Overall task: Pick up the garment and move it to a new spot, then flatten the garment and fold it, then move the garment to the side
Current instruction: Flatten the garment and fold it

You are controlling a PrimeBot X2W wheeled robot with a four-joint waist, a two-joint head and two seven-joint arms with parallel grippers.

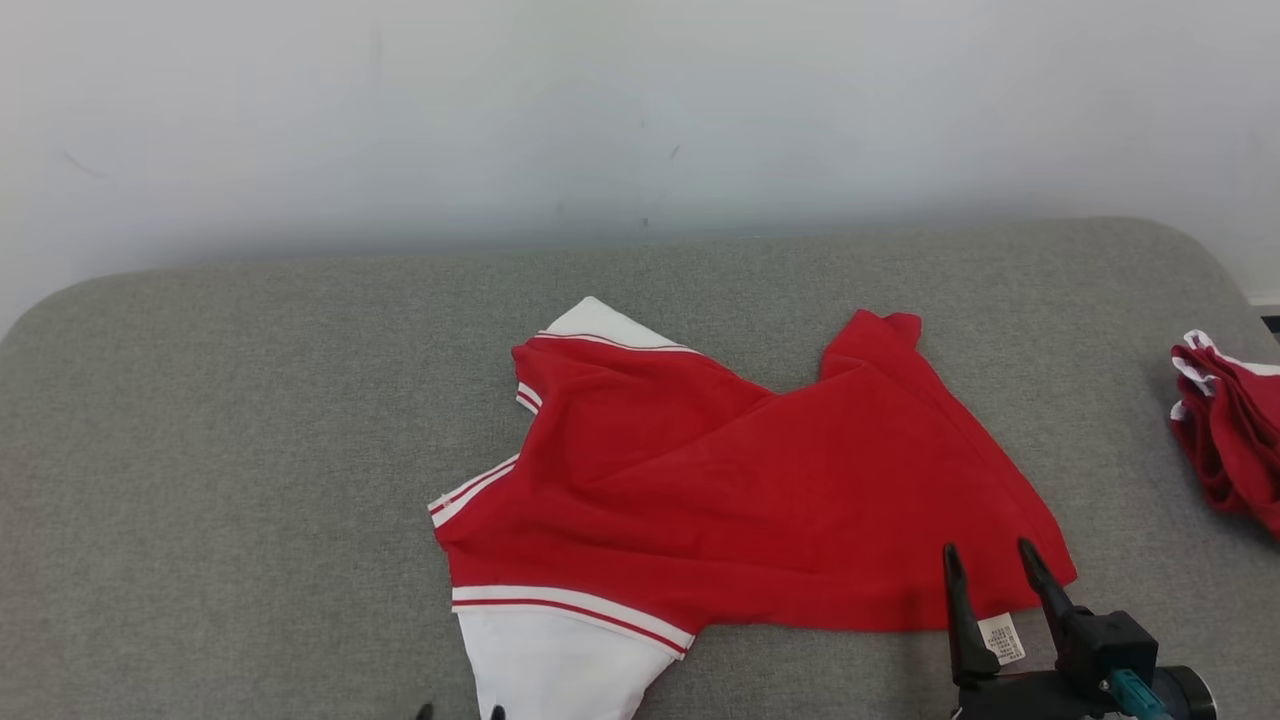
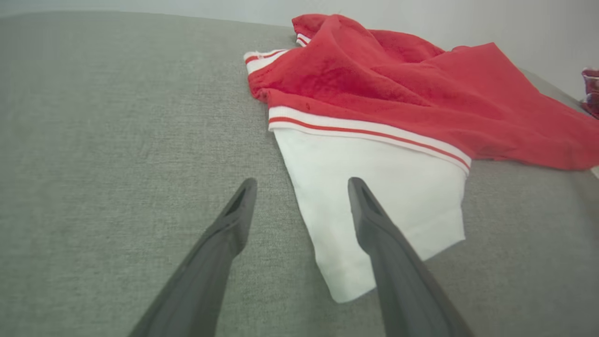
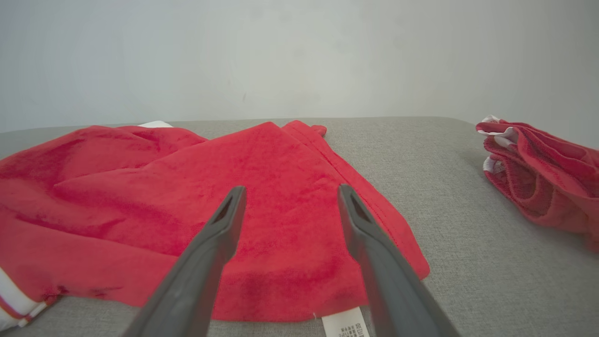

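Garment [image 1: 720, 480]: rumpled, perhaps folded over.
Left gripper [image 2: 302, 185]: wide, empty, at near white sleeve [image 2: 374, 196].
Right gripper [image 1: 987, 548]: wide, empty, at near hem [image 3: 290, 299].
Advice: pinch both edges, spread evenly.

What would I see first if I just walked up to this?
The bright red garment with white sleeves, lying rumpled in the middle of the grey cushion. The right tool hangs open over its near right corner, beside a white label. Another red bundle sits at the cushion's right edge.

Red-and-white garment [image 1: 740, 480] rumpled mid-frame on grey surface [image 1: 200, 450]; right gripper [image 1: 987, 546], fingers apart, lower right at its hem.
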